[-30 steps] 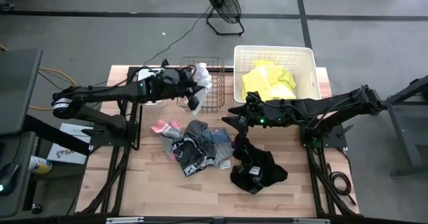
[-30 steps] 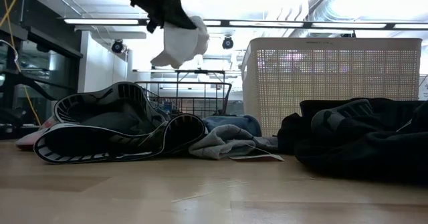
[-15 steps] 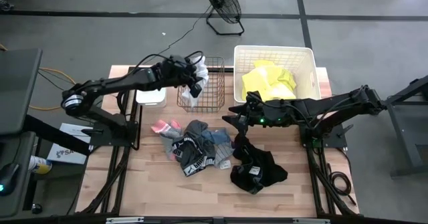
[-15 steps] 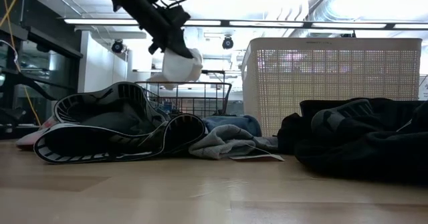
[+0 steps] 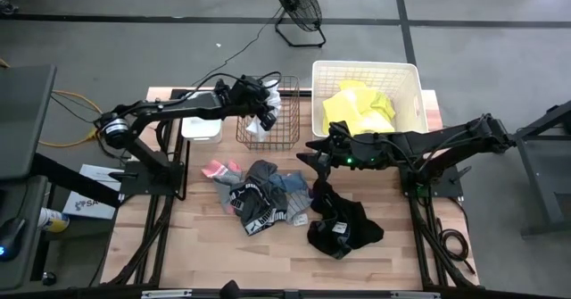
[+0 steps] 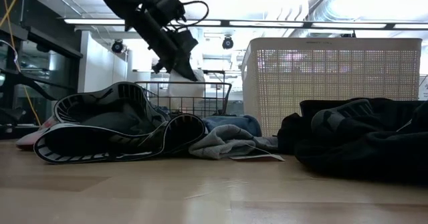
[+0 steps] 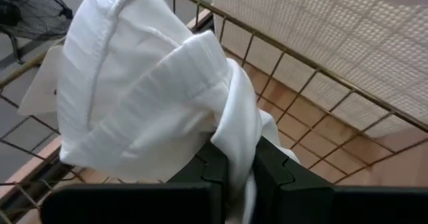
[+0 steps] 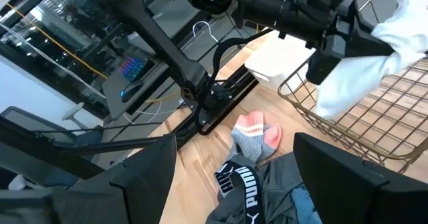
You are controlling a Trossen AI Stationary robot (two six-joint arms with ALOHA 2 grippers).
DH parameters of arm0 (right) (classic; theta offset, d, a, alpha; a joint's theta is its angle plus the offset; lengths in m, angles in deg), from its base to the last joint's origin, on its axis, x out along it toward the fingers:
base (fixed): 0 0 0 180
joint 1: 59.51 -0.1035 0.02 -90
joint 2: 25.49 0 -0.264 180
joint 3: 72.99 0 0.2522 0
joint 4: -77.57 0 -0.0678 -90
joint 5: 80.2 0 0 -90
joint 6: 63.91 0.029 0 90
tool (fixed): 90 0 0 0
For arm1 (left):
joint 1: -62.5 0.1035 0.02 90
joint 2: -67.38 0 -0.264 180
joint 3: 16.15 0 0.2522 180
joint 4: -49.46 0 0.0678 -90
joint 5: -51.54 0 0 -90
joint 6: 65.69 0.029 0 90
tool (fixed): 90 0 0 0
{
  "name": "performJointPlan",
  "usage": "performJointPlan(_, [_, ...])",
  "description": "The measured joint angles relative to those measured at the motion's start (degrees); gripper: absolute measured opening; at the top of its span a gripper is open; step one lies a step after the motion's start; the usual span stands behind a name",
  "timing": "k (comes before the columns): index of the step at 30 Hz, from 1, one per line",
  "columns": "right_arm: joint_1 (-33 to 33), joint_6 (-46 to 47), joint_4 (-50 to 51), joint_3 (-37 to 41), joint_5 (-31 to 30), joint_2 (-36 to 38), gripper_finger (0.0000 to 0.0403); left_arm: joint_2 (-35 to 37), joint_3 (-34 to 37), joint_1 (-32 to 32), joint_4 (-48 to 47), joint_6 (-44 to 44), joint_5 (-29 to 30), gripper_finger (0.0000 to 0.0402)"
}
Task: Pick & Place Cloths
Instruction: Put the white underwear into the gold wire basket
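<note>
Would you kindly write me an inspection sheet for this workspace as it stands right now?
Surface: wooden table, bare toward the front.
Job's things: white cloth over the wire basket; yellow cloths in the white tub; mixed pile and black cloth on the table.
Clutter: small white tub.
Grippers: left gripper shut on the white cloth; right gripper open, empty.
Cables: yellow cable beside the table.
Surroundings: floor fan.

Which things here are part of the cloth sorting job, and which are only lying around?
Job:
white cloth clamped in left gripper
neon-yellow cloth
black garment
black printed cloth
pink-red piece
copper wire basket
large white plastic tub

Lying about:
black floor fan
small white tub
</note>
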Motion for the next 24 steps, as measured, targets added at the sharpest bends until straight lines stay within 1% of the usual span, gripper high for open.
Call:
performJointPlan(10, [0.0,0.5,1.2,0.0,0.0,0.0,0.0294,-4.4,0.0,0.9,1.3,-3.8,-0.1,0.0025])
performJointPlan(24, [0.0,1.9,3.0,0.0,0.0,0.0,0.0294,-4.5,0.0,1.9,2.8,-4.1,-1.1,0.0025])
